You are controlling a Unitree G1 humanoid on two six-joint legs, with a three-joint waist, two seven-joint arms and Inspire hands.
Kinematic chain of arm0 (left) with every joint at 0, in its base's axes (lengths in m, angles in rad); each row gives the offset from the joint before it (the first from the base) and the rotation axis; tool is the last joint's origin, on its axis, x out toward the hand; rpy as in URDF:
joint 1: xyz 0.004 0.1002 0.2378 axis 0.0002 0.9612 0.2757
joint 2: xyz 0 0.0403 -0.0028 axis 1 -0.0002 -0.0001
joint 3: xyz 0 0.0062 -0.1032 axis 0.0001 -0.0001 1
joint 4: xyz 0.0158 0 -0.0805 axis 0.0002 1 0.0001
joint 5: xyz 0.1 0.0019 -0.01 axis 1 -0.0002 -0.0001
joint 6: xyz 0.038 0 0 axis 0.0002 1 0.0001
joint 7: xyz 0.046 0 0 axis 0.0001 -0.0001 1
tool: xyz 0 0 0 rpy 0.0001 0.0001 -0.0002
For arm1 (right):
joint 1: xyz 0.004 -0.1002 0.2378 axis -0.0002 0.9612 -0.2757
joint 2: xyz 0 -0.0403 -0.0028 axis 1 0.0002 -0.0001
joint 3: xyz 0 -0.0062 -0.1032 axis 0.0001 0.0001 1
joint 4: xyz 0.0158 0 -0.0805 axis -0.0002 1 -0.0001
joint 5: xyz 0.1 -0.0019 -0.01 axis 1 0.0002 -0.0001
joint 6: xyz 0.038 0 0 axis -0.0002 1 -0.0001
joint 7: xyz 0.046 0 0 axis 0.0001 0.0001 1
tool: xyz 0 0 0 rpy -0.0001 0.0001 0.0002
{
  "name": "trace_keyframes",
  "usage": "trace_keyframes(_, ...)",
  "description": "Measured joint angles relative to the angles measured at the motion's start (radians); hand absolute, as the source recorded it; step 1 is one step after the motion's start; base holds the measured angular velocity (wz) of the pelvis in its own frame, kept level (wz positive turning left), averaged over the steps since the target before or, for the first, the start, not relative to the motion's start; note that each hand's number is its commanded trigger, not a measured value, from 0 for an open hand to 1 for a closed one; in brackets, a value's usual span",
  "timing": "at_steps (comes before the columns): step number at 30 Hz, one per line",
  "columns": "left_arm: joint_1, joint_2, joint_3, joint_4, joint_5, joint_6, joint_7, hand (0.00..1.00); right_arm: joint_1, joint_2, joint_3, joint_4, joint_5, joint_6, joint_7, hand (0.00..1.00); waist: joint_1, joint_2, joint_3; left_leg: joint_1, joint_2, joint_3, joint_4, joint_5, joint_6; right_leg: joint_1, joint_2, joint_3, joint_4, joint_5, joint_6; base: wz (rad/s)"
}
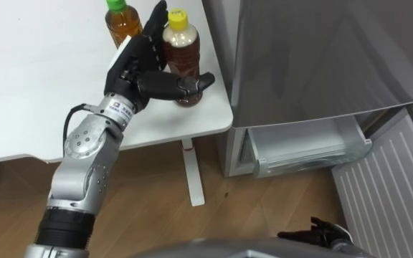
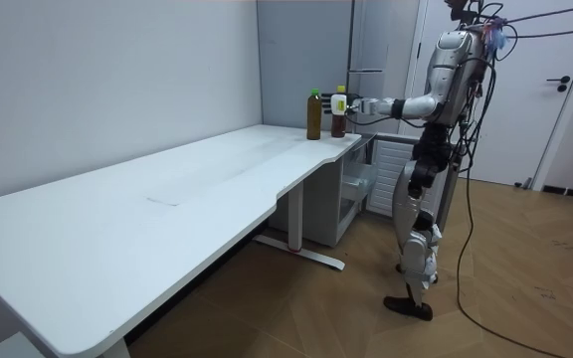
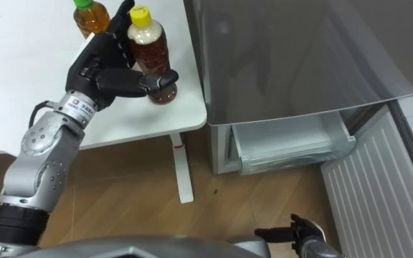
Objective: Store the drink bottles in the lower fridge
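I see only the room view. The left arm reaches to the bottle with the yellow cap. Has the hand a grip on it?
Observer: Not yet. The left hand has its fingers up behind the yellow-capped bottle and its thumb out across the front, low down. The bottle stands on the table.
Operator: And the other hand, does it hold something?
Observer: No. The right hand hangs low in front of the fridge, fingers relaxed.
Operator: Is the lower fridge ready?
Observer: Yes. The lower door is swung open and a clear drawer shows inside; I see nothing in it.
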Motion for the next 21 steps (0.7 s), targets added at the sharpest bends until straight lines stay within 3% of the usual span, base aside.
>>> trace_keyframes(10, -0.016, 0.000, 0.000, 0.019, 0.001, 0.007, 0.000, 0.00, 0.008, 0.000, 0.000, 0.002, -0.048, 0.032, -0.020, 0.00, -0.001, 0.001, -0.0015, 0.004, 0.000, 0.004, 0.000, 0.000, 0.000, -0.003, 0.000, 0.004, 0.011, 0.000, 0.000, 0.00)
trace_keyframes(11, -0.018, 0.000, 0.000, 0.024, 0.001, 0.007, 0.000, 0.56, 0.008, -0.001, 0.000, 0.002, -0.054, 0.033, -0.020, 0.00, -0.001, 0.001, -0.0015, 0.004, 0.000, 0.005, 0.001, 0.000, 0.000, -0.003, 0.000, 0.005, 0.012, 0.000, 0.000, 0.00)
trace_keyframes(12, -0.025, 0.000, 0.000, 0.033, 0.002, 0.007, 0.000, 0.88, 0.007, -0.001, 0.000, 0.002, -0.065, 0.039, -0.020, 0.00, -0.001, 0.001, -0.0015, 0.004, 0.000, 0.006, 0.001, 0.000, 0.000, -0.003, 0.000, 0.005, 0.012, 0.000, 0.001, 0.00)
trace_keyframes(13, -0.032, 0.000, 0.000, 0.043, 0.002, 0.008, 0.000, 1.00, 0.007, -0.001, 0.000, 0.002, -0.077, 0.041, -0.019, 0.00, -0.001, 0.002, -0.0019, 0.004, 0.000, 0.007, 0.001, 0.000, 0.000, -0.004, 0.000, 0.006, 0.013, -0.001, 0.001, 0.00)
trace_keyframes(21, -0.040, 0.000, 0.002, 0.056, 0.002, 0.015, 0.017, 1.00, 0.012, -0.003, 0.001, 0.003, -0.165, 0.084, -0.016, 0.00, -0.002, 0.005, -0.0040, 0.004, 0.001, 0.014, -0.001, 0.000, 0.000, -0.010, 0.002, 0.017, 0.019, -0.001, 0.001, -0.02)
